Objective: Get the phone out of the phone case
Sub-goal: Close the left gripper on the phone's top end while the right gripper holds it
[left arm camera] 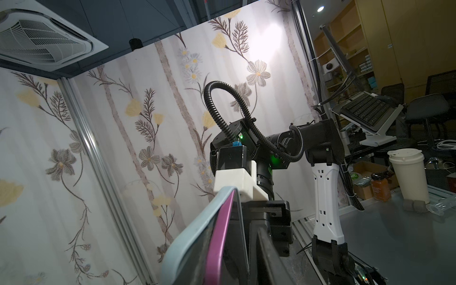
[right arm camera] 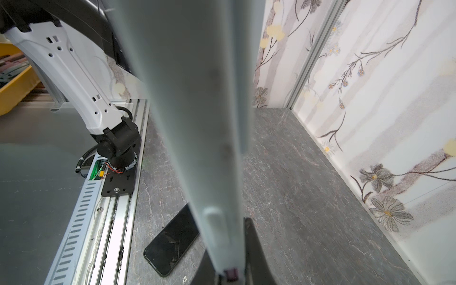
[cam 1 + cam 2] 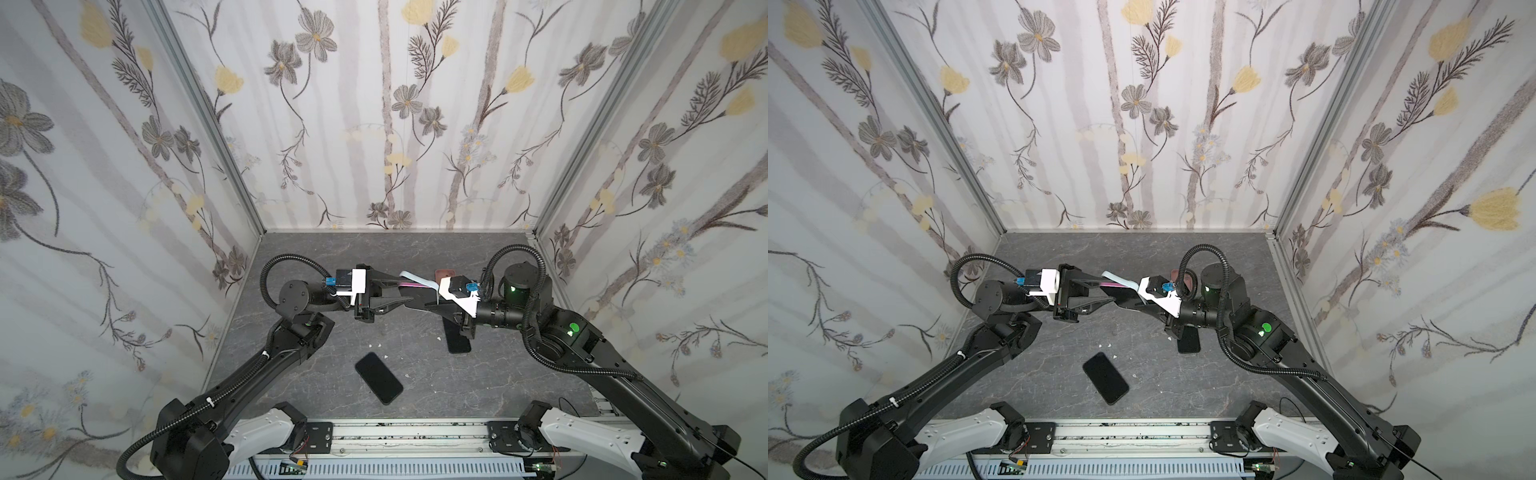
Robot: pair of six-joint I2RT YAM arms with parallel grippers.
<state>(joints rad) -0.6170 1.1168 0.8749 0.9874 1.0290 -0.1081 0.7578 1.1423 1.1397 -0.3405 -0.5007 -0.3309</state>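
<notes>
Left claw [image 3: 401,292]: narrow, closed on the pink-edged phone [image 3: 409,284].
Right claw [image 3: 430,299]: pinched almost shut on the light blue phone case [image 3: 415,277].
Phone, case: held above the surface [image 3: 498,374] between both arms, with the case rim parted from the phone's edge.
Black phone [image 3: 379,383]: flat on the surface, near the front.

A robotics lab: flower-papered panels [image 3: 395,124] in aluminium framing [image 3: 210,124] box in a grey bench [image 3: 457,386]. Beyond stand shelving [image 1: 345,37], a keyboard [image 1: 365,111], office chairs [image 1: 429,108] and a ceiling air-conditioner [image 1: 37,42].
</notes>
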